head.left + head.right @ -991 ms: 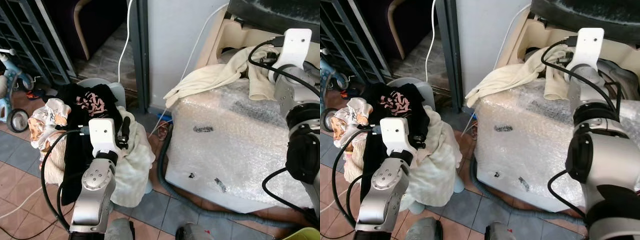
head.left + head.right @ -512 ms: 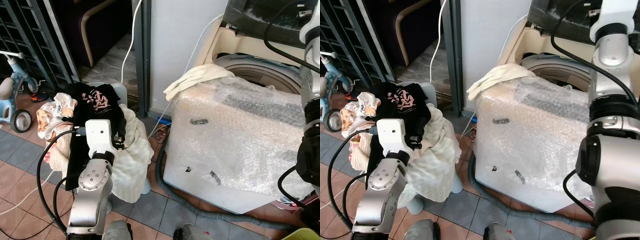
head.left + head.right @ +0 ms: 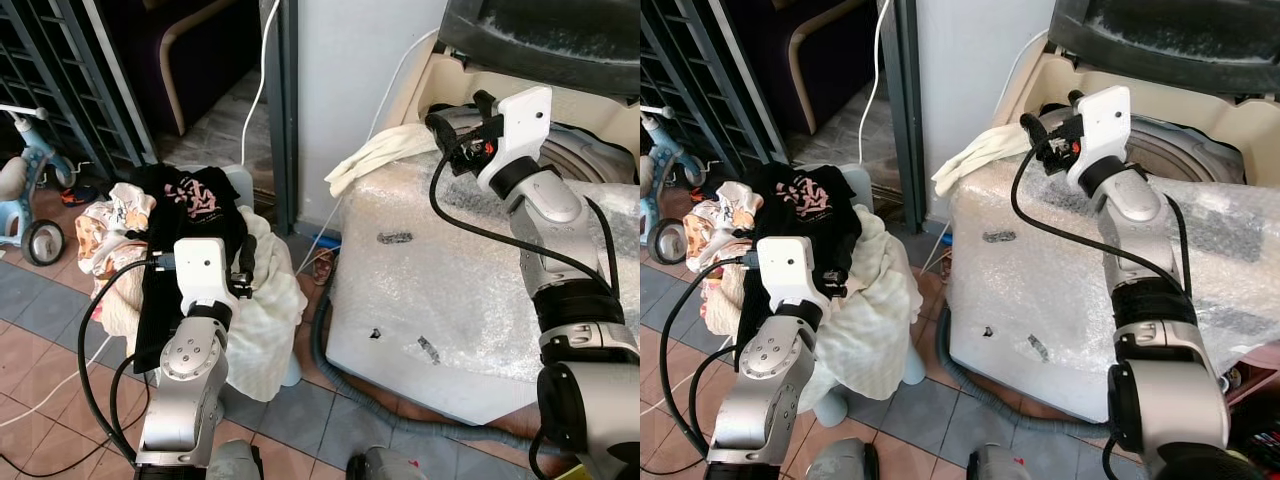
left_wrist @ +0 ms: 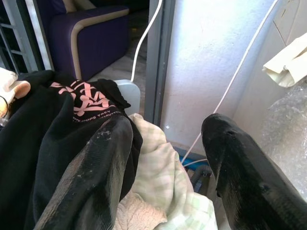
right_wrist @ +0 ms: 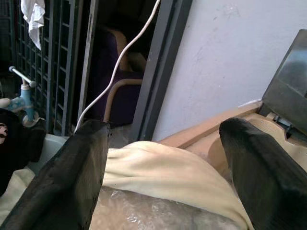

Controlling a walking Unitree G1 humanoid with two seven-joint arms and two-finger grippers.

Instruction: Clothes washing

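Observation:
A cream cloth point(image 3: 385, 150) lies draped over the top left corner of the bubble-wrapped washing machine point(image 3: 470, 290). My right gripper point(image 3: 458, 118) hovers open just right of it, beside the drum opening point(image 3: 585, 160). In the right wrist view the cream cloth point(image 5: 158, 167) lies below and between the spread fingers point(image 5: 72, 182). A laundry pile sits on the left: a black shirt with pink print point(image 3: 190, 195), a pale checked towel point(image 3: 265, 300) and a floral cloth point(image 3: 105, 225). My left gripper point(image 4: 168, 124) is open over the pile, empty.
The machine's dark lid point(image 3: 540, 35) stands open above the drum. A grey drain hose point(image 3: 400, 415) curls on the tiles at the machine's foot. A white cable point(image 3: 262, 70) hangs by the door frame. A child's tricycle point(image 3: 25, 200) and a metal gate stand far left.
The right arm rose off the drum, then came down at the machine's left corner. The cream cloth, earlier spread from the drum rim, now lies bunched at that corner. The camera shifted.

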